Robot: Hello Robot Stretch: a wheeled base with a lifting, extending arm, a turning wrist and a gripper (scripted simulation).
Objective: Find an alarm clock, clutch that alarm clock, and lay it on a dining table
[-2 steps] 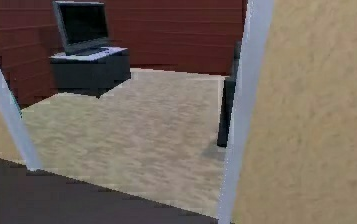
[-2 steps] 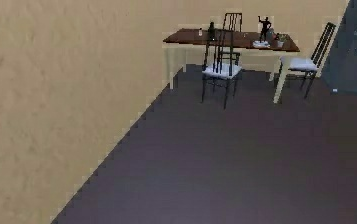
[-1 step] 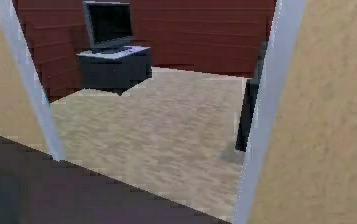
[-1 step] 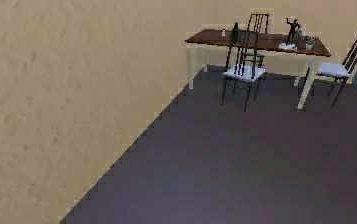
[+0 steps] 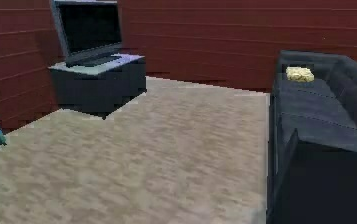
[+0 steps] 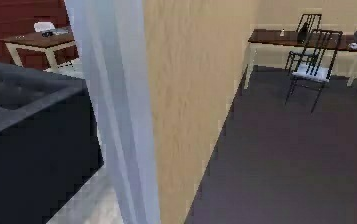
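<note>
**Alarm clock not yet found**

Searching is the step in hand. Where the alarm clock is I cannot tell. A small white thing (image 6: 44,27) on the wooden side table (image 6: 26,42) looks the likeliest candidate, and the yellowish thing (image 5: 300,74) on the sofa (image 5: 326,125) less so. The gripper's state I cannot tell. A dining table (image 6: 276,38) with chairs (image 6: 311,62) stands past the partition wall (image 6: 186,100). The next move calls for driving nearer the side table for a closer look.
</note>
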